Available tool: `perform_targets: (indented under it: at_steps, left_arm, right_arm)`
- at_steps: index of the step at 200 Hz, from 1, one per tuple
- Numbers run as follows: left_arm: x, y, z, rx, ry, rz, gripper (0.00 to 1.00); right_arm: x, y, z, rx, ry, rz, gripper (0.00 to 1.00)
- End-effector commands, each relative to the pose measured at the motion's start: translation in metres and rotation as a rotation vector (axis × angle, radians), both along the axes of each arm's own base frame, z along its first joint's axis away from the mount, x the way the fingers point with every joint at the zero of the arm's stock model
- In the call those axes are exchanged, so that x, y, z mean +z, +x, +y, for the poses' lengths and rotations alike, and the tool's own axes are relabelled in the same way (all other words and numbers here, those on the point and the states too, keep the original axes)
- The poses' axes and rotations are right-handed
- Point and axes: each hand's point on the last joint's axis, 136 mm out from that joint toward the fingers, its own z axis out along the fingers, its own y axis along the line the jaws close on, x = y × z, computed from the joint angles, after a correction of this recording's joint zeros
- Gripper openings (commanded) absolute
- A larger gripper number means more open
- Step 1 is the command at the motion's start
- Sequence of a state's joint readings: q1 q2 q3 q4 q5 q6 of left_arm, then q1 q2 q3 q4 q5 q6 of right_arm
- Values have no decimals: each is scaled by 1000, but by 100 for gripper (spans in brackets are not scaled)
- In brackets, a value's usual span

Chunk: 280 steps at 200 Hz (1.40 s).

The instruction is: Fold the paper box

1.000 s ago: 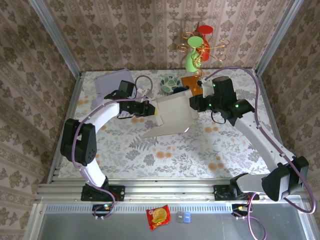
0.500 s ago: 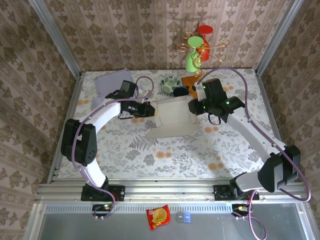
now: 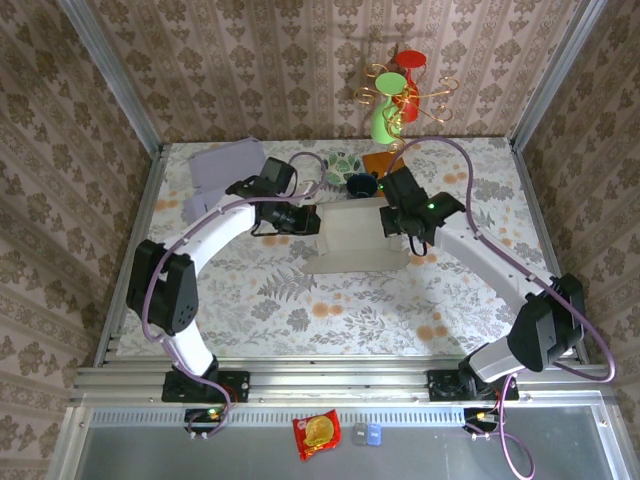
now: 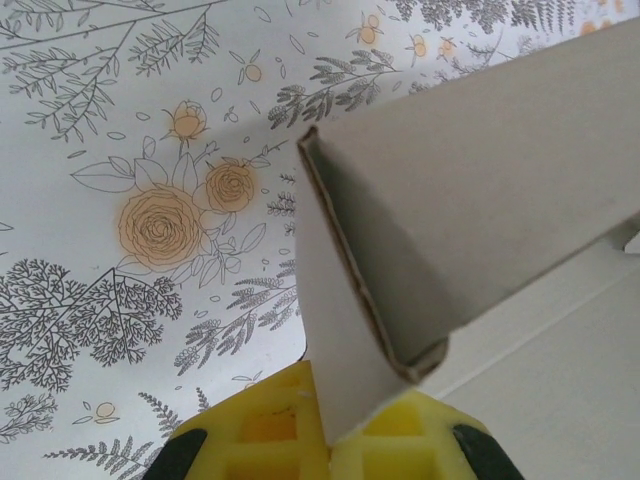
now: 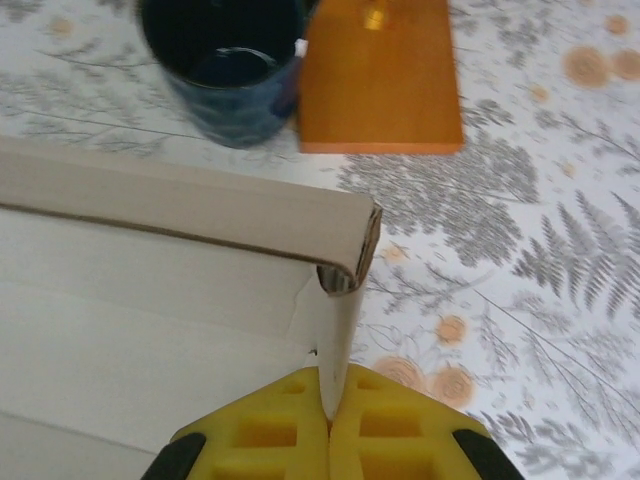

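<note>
**A:** How is the pale beige cardboard box (image 3: 355, 238) looking?

**B:** It is lying half-folded in the middle of the floral-printed tablecloth (image 3: 300, 310), stretching between the two arms. One long wall is standing up and bending over the flat white inside panel. The brown corrugated edge is showing at both ends.

**A:** And the grippers?

**B:** The left gripper (image 4: 325, 440) is pinching a side flap at the box's left end, its yellow fingers (image 4: 250, 440) pressing together on the card. The right gripper (image 5: 328, 405) is clamping a thin flap at the right end, just below the folded corner.

**A:** Anything hard to make out?

**B:** The dark blue round cup (image 5: 225, 60) is sitting just behind the box, blurred and cut off at the top of the right wrist view. The orange flat rectangular block (image 5: 378, 75) is lying beside it. From above, the arms are covering both box ends, so I cannot tell how the end flaps are sitting there.
</note>
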<state>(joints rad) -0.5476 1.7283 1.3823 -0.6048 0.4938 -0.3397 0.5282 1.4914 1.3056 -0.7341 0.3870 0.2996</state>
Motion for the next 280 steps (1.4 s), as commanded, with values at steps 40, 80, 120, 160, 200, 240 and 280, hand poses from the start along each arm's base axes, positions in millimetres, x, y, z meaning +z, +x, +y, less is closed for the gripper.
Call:
perform_targets:
  at_steps: [40,80,120,160,200,240,280]
  left_arm:
    - [30,-2,-18,71,-6,-98,0]
    - [27,-2,-19,80,-55,-62,0]
    - [26,4,-17,110,-127,-31,0]
    - [27,6,-14,108,-134,-24,0]
    - [26,8,-13,115,-147,-7,0]
    - [24,9,-10,135,-174,19,0]
    - [22,9,-11,137,-206,46,0]
  right_arm:
    - [5,-9,-17,-208,-127,-40,0]
    - [-11,-7,15,-50,216,52,13]
    - [-19,-12,17,-8,351,93,19]
    - [-27,-14,13,-5,392,112,22]
    - [-34,-17,12,10,403,126,26]
    - [-37,-21,8,17,424,128,29]
    - [-36,-27,7,34,470,130,31]
